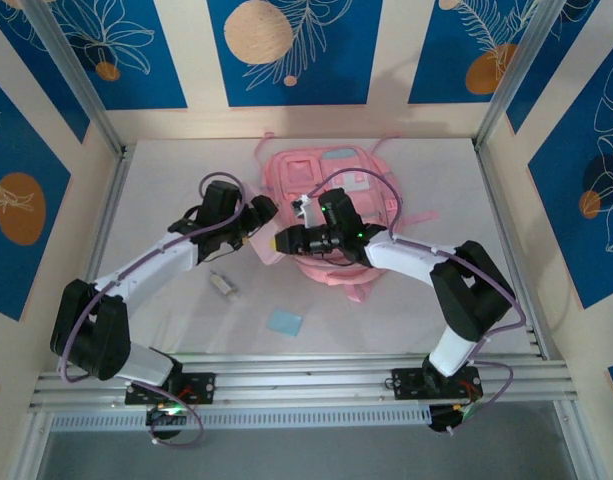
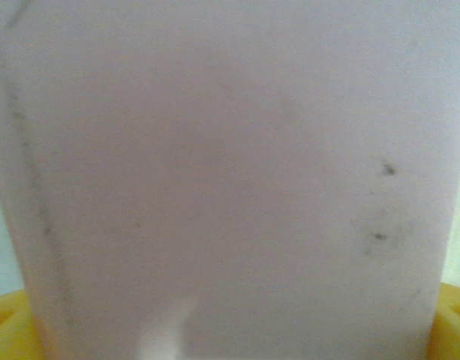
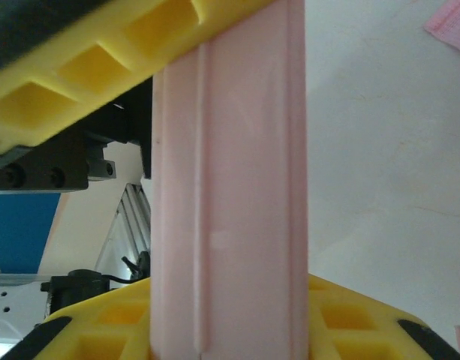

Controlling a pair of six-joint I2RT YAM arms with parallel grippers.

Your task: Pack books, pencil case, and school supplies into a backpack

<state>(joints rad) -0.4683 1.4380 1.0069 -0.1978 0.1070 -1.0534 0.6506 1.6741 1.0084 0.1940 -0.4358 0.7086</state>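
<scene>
Two grippers meet beside the backpack's (image 1: 336, 170) left edge. The right gripper (image 1: 289, 241) pinches the pencil case (image 3: 230, 187); the left gripper's (image 1: 256, 222) fingers flank it, spread wide, contact unclear. Confirm the right's hold before carrying it further.

The table (image 1: 436, 200) is white and matt, and in the right wrist view its surface (image 3: 380, 150) looks pale and a little scratched. Around it stand cream walls with blue panels (image 1: 286, 50) that carry white leaf drawings and round orange-peach discs (image 1: 258, 32); one such panel is on the left wall (image 1: 16, 200) and one on the right wall (image 1: 586, 200). Two slanted aluminium posts (image 1: 71, 75) (image 1: 521, 70) stand at the far corners, and grey aluminium rails (image 1: 306, 380) run along the near edge of the table.
</scene>
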